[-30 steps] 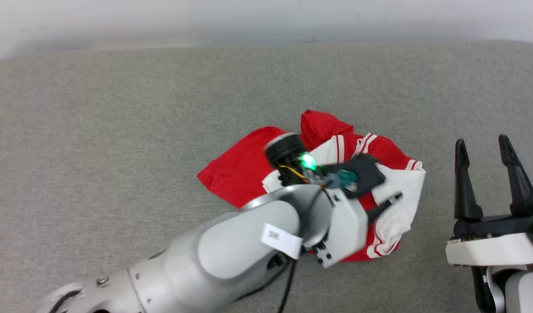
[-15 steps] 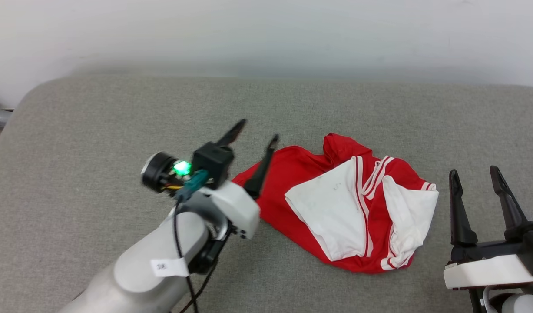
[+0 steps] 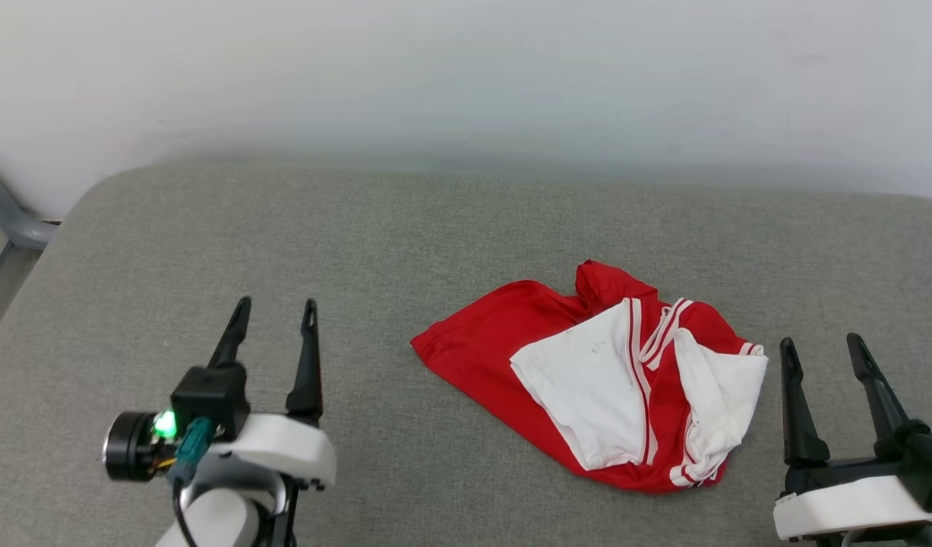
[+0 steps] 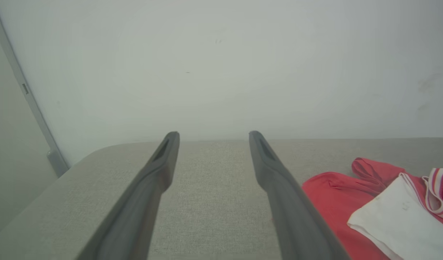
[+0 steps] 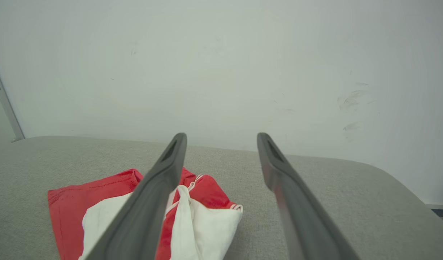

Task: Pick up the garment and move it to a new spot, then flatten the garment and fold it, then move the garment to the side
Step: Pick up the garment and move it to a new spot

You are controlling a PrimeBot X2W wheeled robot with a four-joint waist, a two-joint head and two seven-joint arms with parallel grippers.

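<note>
Two grippers are raised, jaws spread and empty: left gripper (image 3: 276, 302) well apart from the garment (image 3: 477, 349), right gripper (image 3: 819, 339) just beside it, probably flanking it for a two-handed flattening. Garment is lying crumpled on the grey cushion (image 3: 405, 228), right of centre.

Red garment (image 3: 481, 353) with white sleeves and red-and-white striped trim, grey woven surface (image 3: 405, 228), dark-fingered claws

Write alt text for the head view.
A crumpled red-and-white shirt lies right of centre on a grey cushion. The open left gripper is at lower left, well apart from it; the open right gripper is at lower right, close beside it.
</note>
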